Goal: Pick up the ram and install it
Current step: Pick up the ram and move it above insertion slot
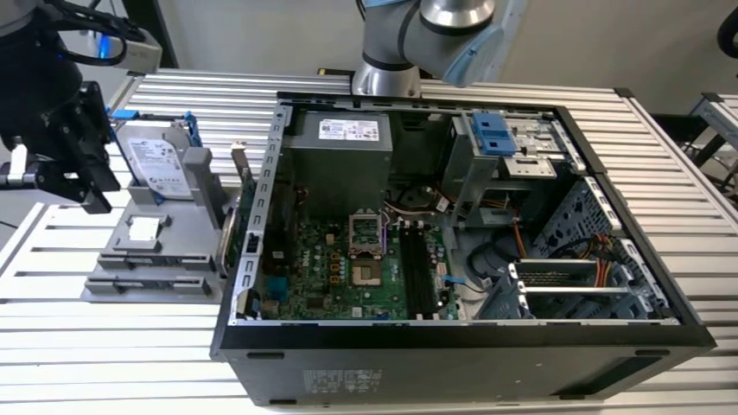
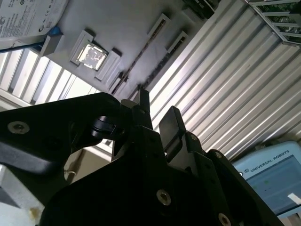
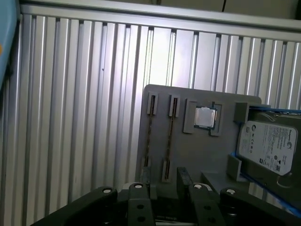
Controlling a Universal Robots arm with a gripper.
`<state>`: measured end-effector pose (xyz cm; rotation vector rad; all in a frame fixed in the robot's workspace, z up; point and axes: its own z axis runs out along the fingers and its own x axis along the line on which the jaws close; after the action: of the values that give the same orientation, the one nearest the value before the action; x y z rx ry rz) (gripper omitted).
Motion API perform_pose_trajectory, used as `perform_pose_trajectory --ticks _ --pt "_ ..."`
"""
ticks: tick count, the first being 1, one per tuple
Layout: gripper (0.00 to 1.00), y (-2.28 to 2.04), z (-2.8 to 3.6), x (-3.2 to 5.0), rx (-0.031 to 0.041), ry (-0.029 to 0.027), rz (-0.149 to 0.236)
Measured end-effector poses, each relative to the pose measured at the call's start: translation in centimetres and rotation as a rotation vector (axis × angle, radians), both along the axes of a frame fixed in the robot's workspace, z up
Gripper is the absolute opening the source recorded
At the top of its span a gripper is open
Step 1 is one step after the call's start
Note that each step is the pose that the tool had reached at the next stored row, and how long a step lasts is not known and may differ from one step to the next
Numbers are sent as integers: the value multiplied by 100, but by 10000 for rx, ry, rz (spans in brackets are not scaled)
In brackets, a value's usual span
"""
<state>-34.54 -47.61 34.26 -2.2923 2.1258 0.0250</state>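
My black gripper [image 1: 86, 186] hangs at the exterior view's left, beside a grey holder [image 1: 150, 259] on the slatted table. In both wrist views its two fingers stand apart with nothing between them, gripper [image 3: 164, 181] [image 2: 157, 115] open above the near end of the holder [image 3: 221, 186]. The holder has two narrow slots [image 3: 148, 132]. Each shows a thin dark strip seen edge-on, and I cannot tell whether that is the ram. The open computer case [image 1: 461, 337] lies to the exterior view's right. Its green motherboard [image 1: 334, 277] and black memory slots [image 1: 417, 268] are exposed.
A silver processor chip [image 3: 204, 117] and a hard drive [image 3: 268, 146] in a blue frame also sit on the holder. The arm's base [image 1: 386, 78] stands behind the case. The case walls, power supply [image 1: 340, 151] and drive cage [image 1: 507, 147] surround the motherboard.
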Motion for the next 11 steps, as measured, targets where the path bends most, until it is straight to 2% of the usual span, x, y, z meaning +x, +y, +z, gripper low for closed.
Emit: perform_pose_trajectory --ticks 11 --pt "100 0 -78 0 0 0 0"
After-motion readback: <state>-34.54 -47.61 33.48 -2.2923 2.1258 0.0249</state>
